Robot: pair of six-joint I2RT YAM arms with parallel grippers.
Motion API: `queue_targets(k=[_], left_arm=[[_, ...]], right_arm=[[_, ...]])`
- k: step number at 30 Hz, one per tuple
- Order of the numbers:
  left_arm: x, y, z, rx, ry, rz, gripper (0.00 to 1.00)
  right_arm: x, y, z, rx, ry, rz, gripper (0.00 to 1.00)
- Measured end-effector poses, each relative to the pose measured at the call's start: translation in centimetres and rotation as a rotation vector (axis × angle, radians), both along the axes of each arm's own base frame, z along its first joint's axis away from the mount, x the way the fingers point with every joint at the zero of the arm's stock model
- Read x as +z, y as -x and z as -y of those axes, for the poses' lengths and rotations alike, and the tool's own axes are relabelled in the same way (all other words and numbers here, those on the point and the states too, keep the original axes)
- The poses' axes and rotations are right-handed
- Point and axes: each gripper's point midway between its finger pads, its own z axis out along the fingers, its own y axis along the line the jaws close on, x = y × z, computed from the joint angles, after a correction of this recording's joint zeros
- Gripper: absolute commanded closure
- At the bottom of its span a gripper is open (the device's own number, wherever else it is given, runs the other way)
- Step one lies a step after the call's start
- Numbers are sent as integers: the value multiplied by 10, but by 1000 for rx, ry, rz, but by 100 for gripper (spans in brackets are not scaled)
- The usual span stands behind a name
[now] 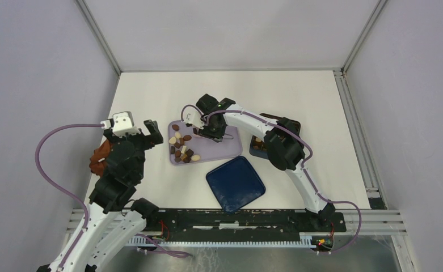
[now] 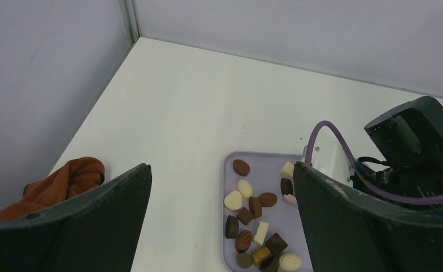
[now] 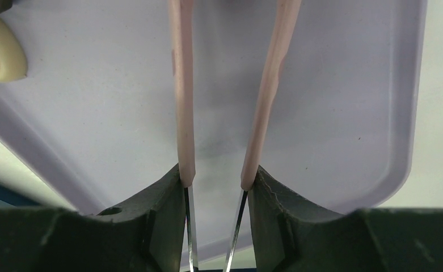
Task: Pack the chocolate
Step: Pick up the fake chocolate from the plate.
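Clamping pink tongs (image 3: pixel 182 113), right pincer (image 3: pixel 216 181); left pincer (image 2: pixel 220 170) wide.

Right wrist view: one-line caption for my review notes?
Right gripper holds pink tongs over lilac tray, cream chocolate at left.

Two arms are showing, the left arm (image 1: pixel 112 187) and the right arm (image 1: pixel 253 120). One lilac tray (image 1: pixel 224 148) is holding about sixteen chocolates (image 2: pixel 244 188), dark, brown and cream mixed. One blue tray (image 1: pixel 235 184), one box (image 1: pixel 255 151), one cloth (image 1: pixel 98 158) and one pair of tongs (image 3: pixel 183 102) are also showing.
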Motion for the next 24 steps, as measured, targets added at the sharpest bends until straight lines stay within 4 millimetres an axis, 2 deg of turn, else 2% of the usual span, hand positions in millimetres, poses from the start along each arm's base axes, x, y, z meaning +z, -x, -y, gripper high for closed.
queue_targets(k=[15, 24], left_arm=[[0, 0, 0, -1, 1, 1, 1], [0, 0, -3, 8, 1, 1, 2]], right_arm=[[0, -7, 8, -17, 46, 41, 57], [0, -6, 9, -17, 49, 37, 55]])
